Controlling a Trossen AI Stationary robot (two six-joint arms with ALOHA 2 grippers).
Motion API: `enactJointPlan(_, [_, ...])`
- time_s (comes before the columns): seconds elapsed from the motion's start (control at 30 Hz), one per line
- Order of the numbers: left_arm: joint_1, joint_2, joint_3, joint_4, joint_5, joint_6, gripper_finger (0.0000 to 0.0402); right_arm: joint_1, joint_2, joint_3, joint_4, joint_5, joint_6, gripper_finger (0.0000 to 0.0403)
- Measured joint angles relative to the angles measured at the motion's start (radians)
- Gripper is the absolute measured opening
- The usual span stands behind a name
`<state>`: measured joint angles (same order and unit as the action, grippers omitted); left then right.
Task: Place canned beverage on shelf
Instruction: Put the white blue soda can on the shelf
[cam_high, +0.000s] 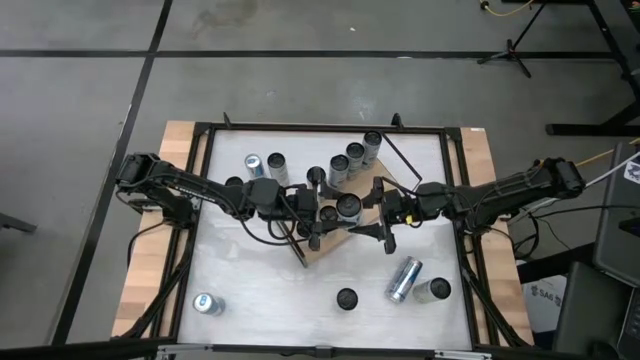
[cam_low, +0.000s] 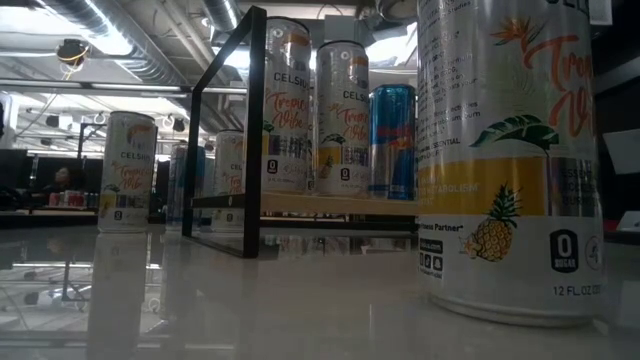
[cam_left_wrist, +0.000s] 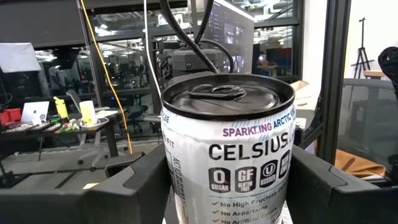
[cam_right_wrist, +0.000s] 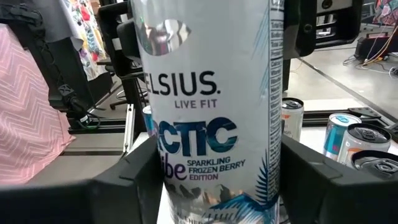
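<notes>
A white Celsius can (cam_high: 348, 207) stands upright in mid-air between my two grippers, over the middle of the table. My left gripper (cam_high: 328, 213) comes at it from the table's left and my right gripper (cam_high: 370, 210) from the right; both are shut on it. The left wrist view shows the can (cam_left_wrist: 230, 143) with its dark top. The right wrist view shows the can's label (cam_right_wrist: 211, 124). The shelf (cam_high: 322, 247), a light-brown board in a black frame, lies skewed under the grippers. In the low view the shelf (cam_low: 330, 206) carries three upright cans. My left gripper pinches the can's round wall (cam_left_wrist: 186, 186) just below the top rim, one finger (cam_left_wrist: 140, 186) on each side. The fingers lie level and come from the table's left. The can stands upright in the hold; its bottom is out of view. My right gripper pinches the can's wall (cam_right_wrist: 261, 186) lower down, at the label, between its two fingers (cam_right_wrist: 317, 180). The fingers lie level and come from the table's right. The can is upright, with its top and bottom outside this view.
Several cans stand at the far side (cam_high: 355, 155) and far left (cam_high: 275, 165). Near the front are a lying can (cam_high: 403, 278), upright cans (cam_high: 435, 290) (cam_high: 347, 298) and one at the near left (cam_high: 205, 303). One can (cam_low: 510, 150) looms close in the low view.
</notes>
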<state>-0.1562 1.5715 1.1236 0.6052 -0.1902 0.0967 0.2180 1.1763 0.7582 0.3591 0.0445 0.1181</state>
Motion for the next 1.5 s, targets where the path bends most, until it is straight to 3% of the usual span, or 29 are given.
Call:
enactJointPlan(0.9, [0.001, -0.001, 0.0, -0.016, -0.009, -0.016, 0.0365, 0.0, 0.003, -0.001, -0.011, 0.015, 0.003, 0.0236])
enactJointPlan(1.5, [0.0, -0.002, 0.001, -0.005, -0.092, -0.016, 0.0365, -0.002, -0.096, -0.002, -0.188, 0.24, -0.056, 0.0237])
